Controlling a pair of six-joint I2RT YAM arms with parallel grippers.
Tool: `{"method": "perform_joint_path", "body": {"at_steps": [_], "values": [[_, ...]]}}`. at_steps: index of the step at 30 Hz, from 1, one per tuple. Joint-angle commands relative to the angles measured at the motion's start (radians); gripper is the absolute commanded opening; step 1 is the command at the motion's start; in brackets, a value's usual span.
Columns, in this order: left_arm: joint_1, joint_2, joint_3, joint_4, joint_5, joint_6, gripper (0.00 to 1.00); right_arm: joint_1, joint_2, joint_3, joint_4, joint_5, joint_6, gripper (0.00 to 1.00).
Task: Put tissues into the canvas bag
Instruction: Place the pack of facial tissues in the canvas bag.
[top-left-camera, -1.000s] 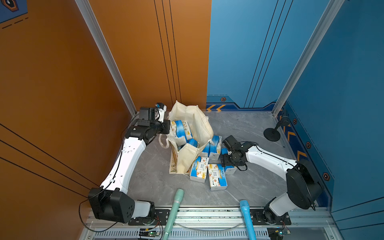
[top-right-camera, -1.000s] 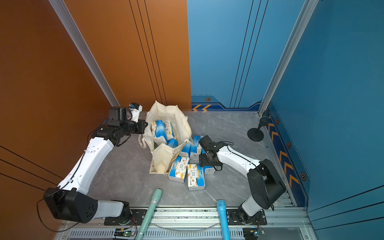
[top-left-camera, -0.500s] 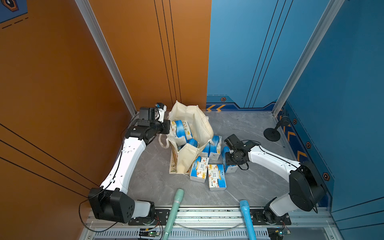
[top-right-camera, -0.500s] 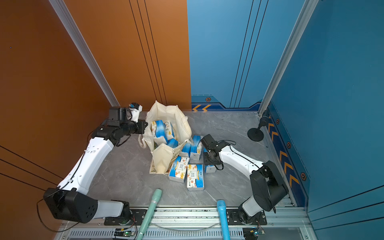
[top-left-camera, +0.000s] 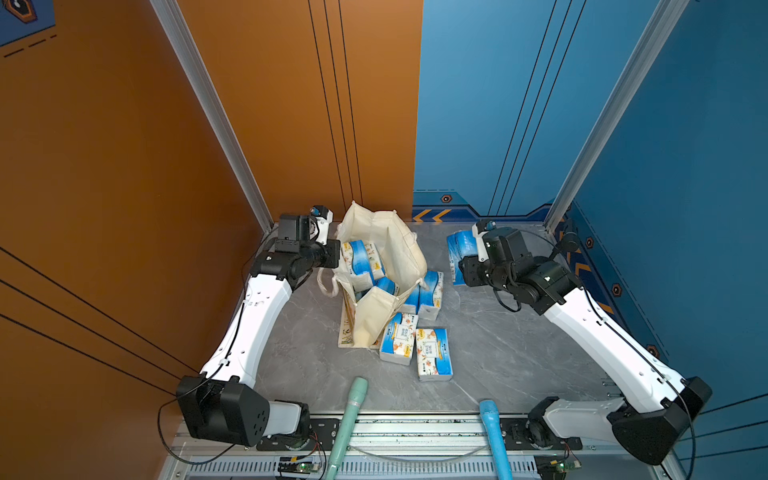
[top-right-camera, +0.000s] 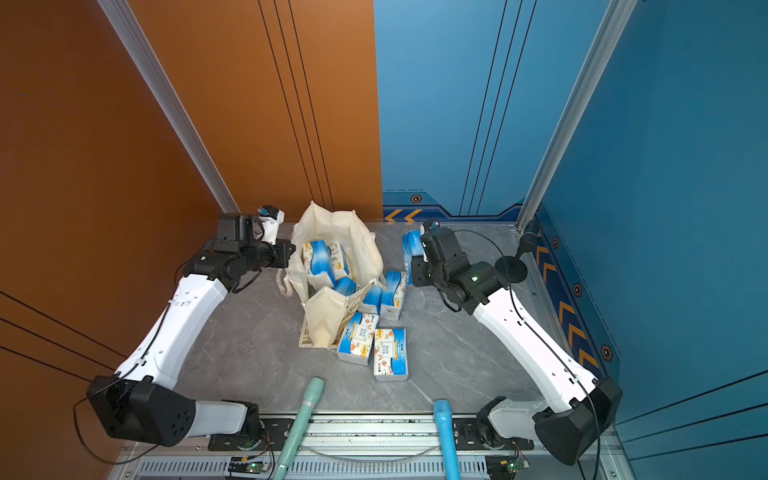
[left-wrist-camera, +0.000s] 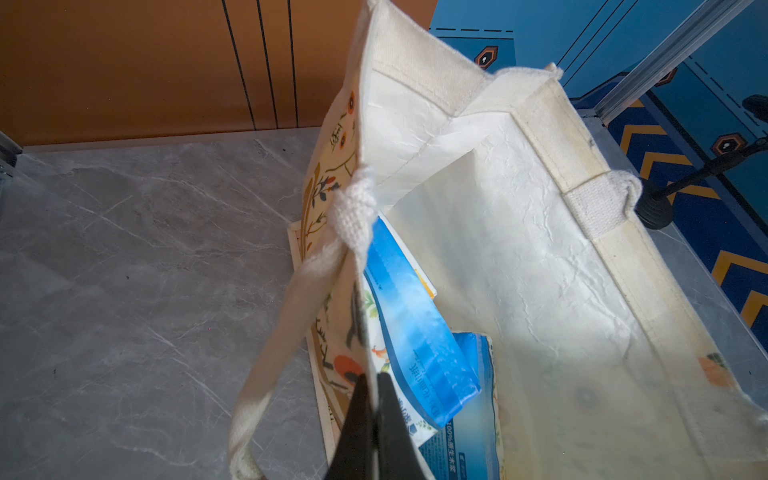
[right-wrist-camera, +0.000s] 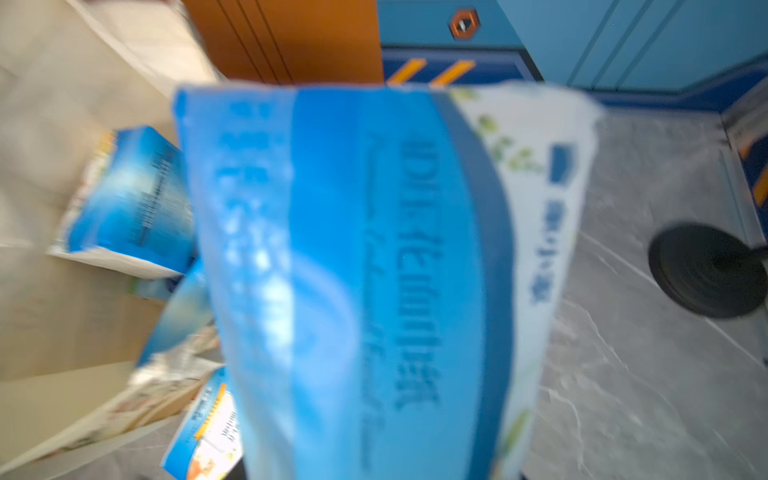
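Lift-off is the change: the right claw (top-left-camera: 468, 268), low among the packs (top-left-camera: 434, 353) on the table (top-left-camera: 498, 353) a second ago, now grips one tissue pack (top-left-camera: 456, 249) raised beside the bag (top-left-camera: 395, 245), ready for loading; the left claw (left-wrist-camera: 370, 415) stays clamped on the bag's rim.

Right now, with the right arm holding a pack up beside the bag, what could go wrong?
1. The held pack in the right gripper is bulky. The mouth of the canvas bag sags partly shut, and the packs inside stand high, so it may catch on the rim.
2. The left gripper pinches only a thin edge of bag wall; a shove could pull it free.
3. The loose packs leaning on the bag's side could get knocked over.
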Motion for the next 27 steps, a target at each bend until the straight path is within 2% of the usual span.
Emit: {"method": "perform_joint_path", "body": {"at_steps": [1,8,13,16,24,27], "values": [[0.003,-0.013,-0.012,-0.045,0.022,-0.008,0.0,0.042,0.046,0.088,0.158,-0.123,-0.083,0.44],[-0.002,-0.011,-0.009,-0.047,0.024,-0.008,0.0,0.142,0.301,0.3,0.225,-0.278,-0.217,0.44],[0.0,-0.011,-0.008,-0.047,0.022,-0.007,0.0,0.159,0.528,0.528,0.092,-0.323,-0.319,0.44],[0.0,-0.014,-0.011,-0.047,0.021,-0.007,0.0,0.156,0.626,0.609,0.025,-0.289,-0.36,0.44],[0.0,-0.018,-0.01,-0.047,0.023,-0.006,0.0,0.16,0.821,0.707,-0.022,-0.145,-0.411,0.44],[0.0,-0.021,-0.013,-0.047,0.021,-0.006,0.0,0.179,0.893,0.769,-0.029,-0.032,-0.422,0.44]]}}
